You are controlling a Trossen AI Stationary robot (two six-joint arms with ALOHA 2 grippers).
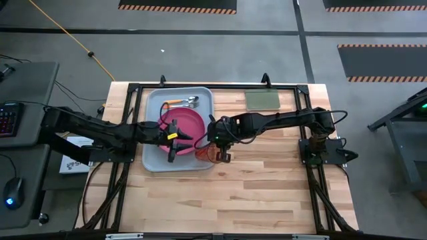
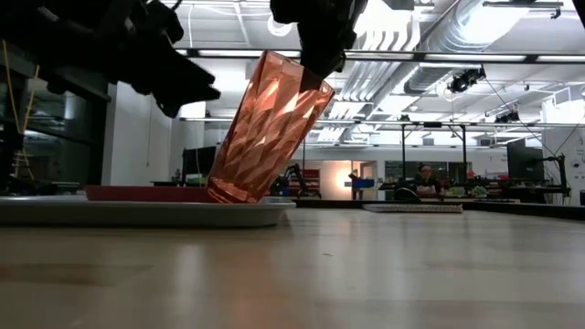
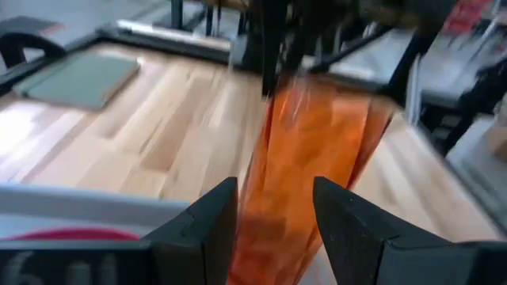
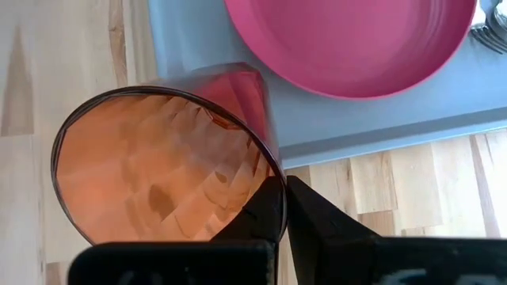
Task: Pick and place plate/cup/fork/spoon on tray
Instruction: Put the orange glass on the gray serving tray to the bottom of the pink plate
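The red-orange cup stands tilted, its base on the blue-grey tray at the tray's near right corner, its mouth leaning toward the table's right. My right gripper is shut on the cup's rim from above. The pink plate lies in the tray. The fork and the spoon lie in the tray's far end. My left gripper is open and empty above the plate's near side, its fingers pointing at the cup. My right gripper pinches the cup's rim between its two fingers, one finger inside the cup and one outside. The fingers come from above, pointing down. The cup is tilted, with its base edge resting on the tray.
A flat green rectangle lies on the table at the far right of the tray. Bare wooden tabletop stretches to the near side and right. A black frame runs around the table's edges.
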